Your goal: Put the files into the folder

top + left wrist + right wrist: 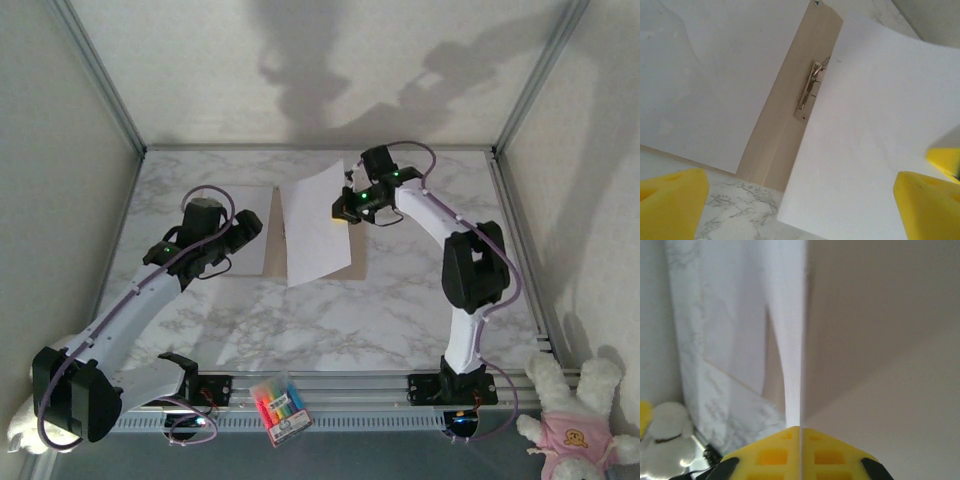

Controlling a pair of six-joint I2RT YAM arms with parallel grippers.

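Files (316,222): two sheets; folder (275,240): one.

folder (782,130): mostly under files (880,125) | left claw (800,207): cropped at frame bottom

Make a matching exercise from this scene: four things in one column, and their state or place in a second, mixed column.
Things:
1. left gripper
2. right gripper
3. metal clip
4. marker pack

States or places:
a. on the folder, at its crease
b. open
c. between the arm bases
d. shut on a paper sheet

Pairs: 1-b, 2-d, 3-a, 4-c.
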